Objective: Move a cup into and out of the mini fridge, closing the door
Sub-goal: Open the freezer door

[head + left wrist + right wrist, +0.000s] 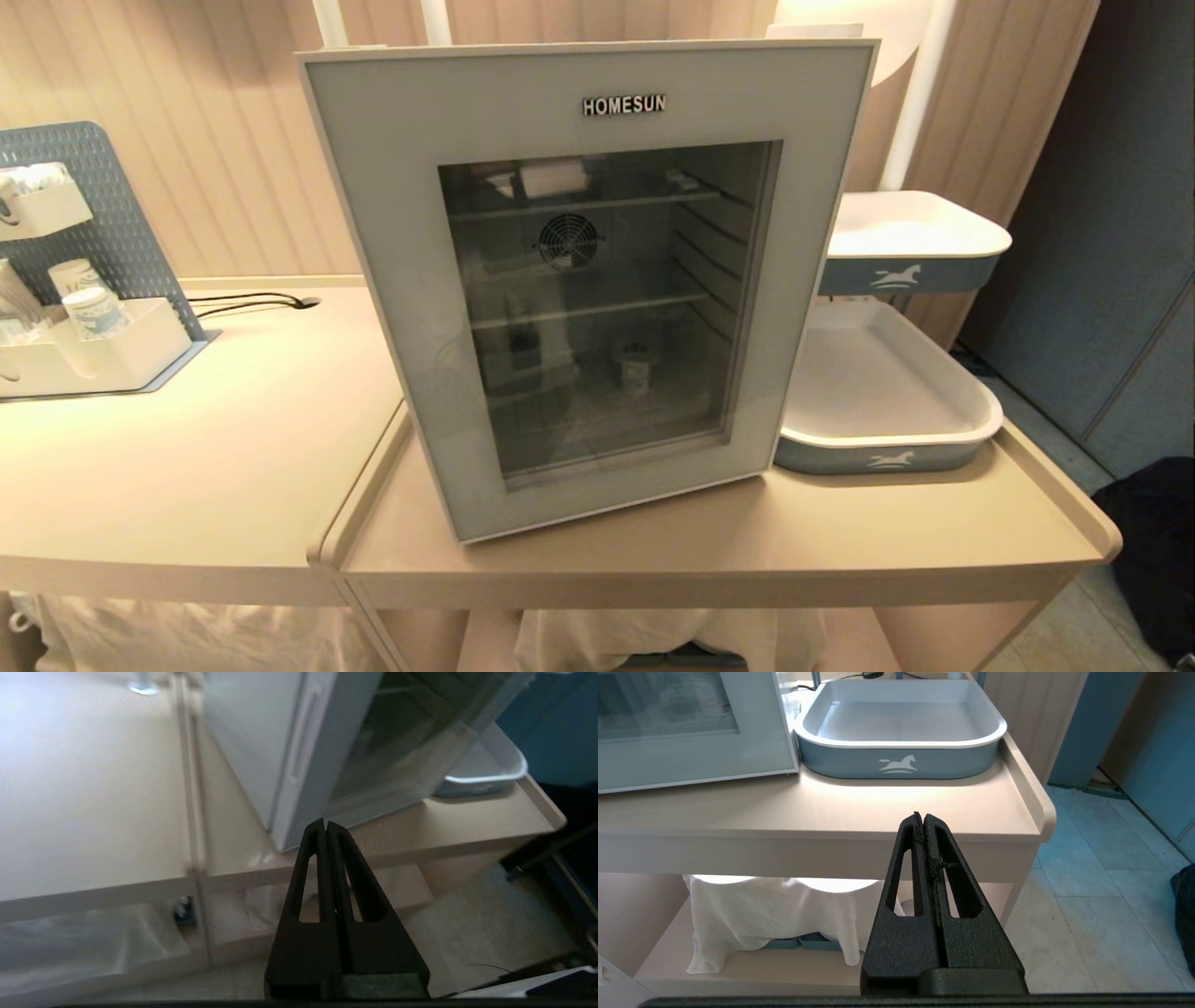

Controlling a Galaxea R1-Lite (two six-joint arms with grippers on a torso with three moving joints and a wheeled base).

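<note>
Head view: the mini fridge (373, 233) stands on a beige table (840, 532), its door (597, 93) closed flush against the cabinet and lettered "HOMESUN" above a dark glass window. Through the glass, the cup (636, 367) sits upright on the lower wire shelf, slightly right of centre; its lid and markings are dimmed by the tinted pane and cannot be made out with confidence. A round fan grille (568, 241) shows on the rear interior wall, above the cup. Just beside the fridge, on the robot's right, rests a blue-sided tray (887, 457) with a white rim and horse emblem; a second tray of the same kind (910, 271) is raised behind it. On the adjoining table (187, 439) to the robot's left, a white organiser (121, 359) against a blue pegboard (112, 215) holds stacked paper cups (89, 299). Neither arm enters the head view. Left wrist view: the left gripper (325, 822), fingers pressed together and holding nothing, hangs off the table's front edge and points toward the fridge's near lower corner, where the door's side edge with its long recessed oval is visible. Right wrist view: the right gripper (920, 815), likewise pressed together and empty, hangs below and in front of the table edge, facing the lower tray.
</note>
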